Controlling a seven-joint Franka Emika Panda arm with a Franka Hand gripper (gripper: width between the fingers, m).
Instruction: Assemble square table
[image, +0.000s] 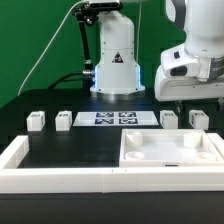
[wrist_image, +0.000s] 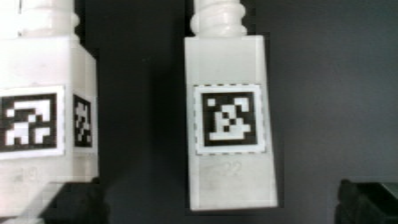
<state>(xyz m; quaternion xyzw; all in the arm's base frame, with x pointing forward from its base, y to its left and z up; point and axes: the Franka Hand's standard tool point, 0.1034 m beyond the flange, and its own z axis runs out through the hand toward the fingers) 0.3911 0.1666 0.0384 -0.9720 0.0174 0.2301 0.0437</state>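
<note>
I have the tool (image: 188, 98) hanging over the black tabletop (image: 60, 145), jaws spread wide and gripping nothing. Right beneath it, in the wrist view, lies a small white plastic leg with a black-and-white tag (wrist_image: 228, 120). Its tagged face is turned up toward the camera and its ridged screw end points away from the dark fingertips (wrist_image: 370, 200). It sits in the gap between the jaws, apart from both. A second white tagged leg (wrist_image: 36, 110) lies just beside it and parallel to it, partly cut off by the frame. Two more small white legs (image: 37, 121) (image: 64, 119) sit well apart from the tool, toward the exterior view's left, beyond the marker board (image: 113, 118), which lies between them and the pair under the tool. The white plastic square tray-like top with a raised rim (image: 170, 163) rests near the tool, on the camera's side of the legs below it and just beside the long low white wall (image: 50, 170) edging the tabletop. The arm's white base (image: 115, 65) stands behind the marker board, off to the tool's side.
</note>
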